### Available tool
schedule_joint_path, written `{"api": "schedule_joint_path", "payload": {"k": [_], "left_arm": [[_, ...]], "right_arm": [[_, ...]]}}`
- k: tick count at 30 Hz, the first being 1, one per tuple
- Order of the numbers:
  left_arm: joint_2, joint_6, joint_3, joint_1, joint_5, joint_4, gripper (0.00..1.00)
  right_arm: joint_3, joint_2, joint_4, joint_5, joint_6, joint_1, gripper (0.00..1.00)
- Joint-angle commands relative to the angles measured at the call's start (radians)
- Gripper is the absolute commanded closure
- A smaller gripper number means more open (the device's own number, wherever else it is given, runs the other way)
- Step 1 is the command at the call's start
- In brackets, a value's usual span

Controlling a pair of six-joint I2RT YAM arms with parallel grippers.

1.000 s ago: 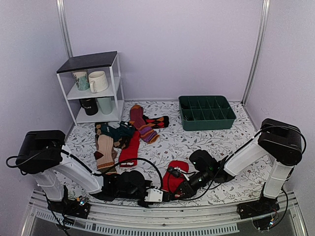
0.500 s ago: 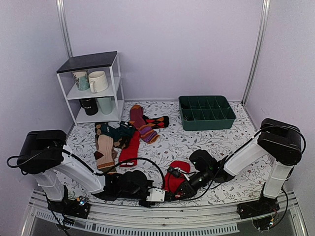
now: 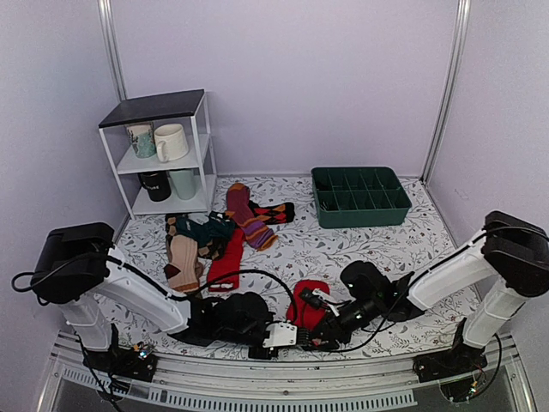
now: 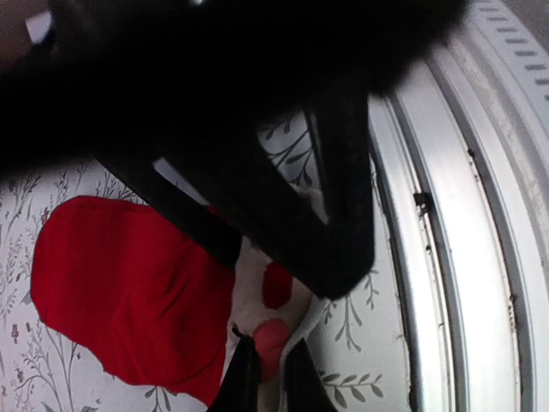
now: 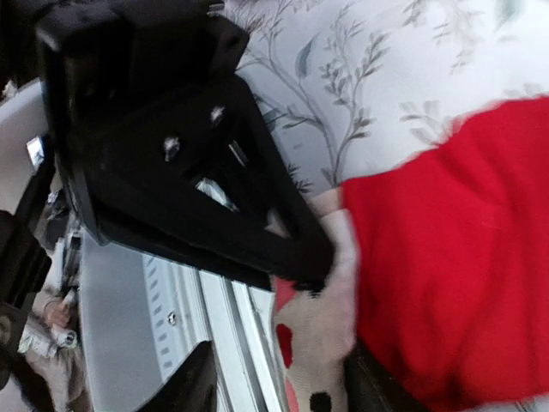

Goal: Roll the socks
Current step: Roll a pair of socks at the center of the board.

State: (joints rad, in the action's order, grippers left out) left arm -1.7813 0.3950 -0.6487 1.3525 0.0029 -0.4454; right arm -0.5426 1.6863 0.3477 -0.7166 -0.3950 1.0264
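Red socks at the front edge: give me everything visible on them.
The red socks lie bunched in a compact red knit lump on the floral tablecloth, close to the front rail. A pale cream cuff with red spots sticks out toward the rail. The left pincer is shut on that cuff; the right pincer stands open astride it. Whether the lump holds one sock or two cannot be told.

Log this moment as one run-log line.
left gripper: shut on socks cuff | right gripper: open around cuff | socks: between both grippers
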Motion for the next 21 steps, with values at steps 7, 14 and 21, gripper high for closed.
{"api": "schedule_joint_path", "payload": {"k": [7,14,21], "left_arm": [[-0.121,-0.192,-0.086,-0.069,0.288,0.383,1.00],[-0.170,-0.231,-0.126,-0.100,0.354,0.436,1.00],[-0.224,-0.227,-0.158,-0.112,0.377,0.471,1.00]], "right_arm": [[0.308,-0.482,0.234,0.458,0.235,0.058,0.41],[0.375,-0.503,0.273,0.768,0.329,0.299,0.41],[0.300,-0.352,0.226,0.959,0.333,0.434,0.41]]}}
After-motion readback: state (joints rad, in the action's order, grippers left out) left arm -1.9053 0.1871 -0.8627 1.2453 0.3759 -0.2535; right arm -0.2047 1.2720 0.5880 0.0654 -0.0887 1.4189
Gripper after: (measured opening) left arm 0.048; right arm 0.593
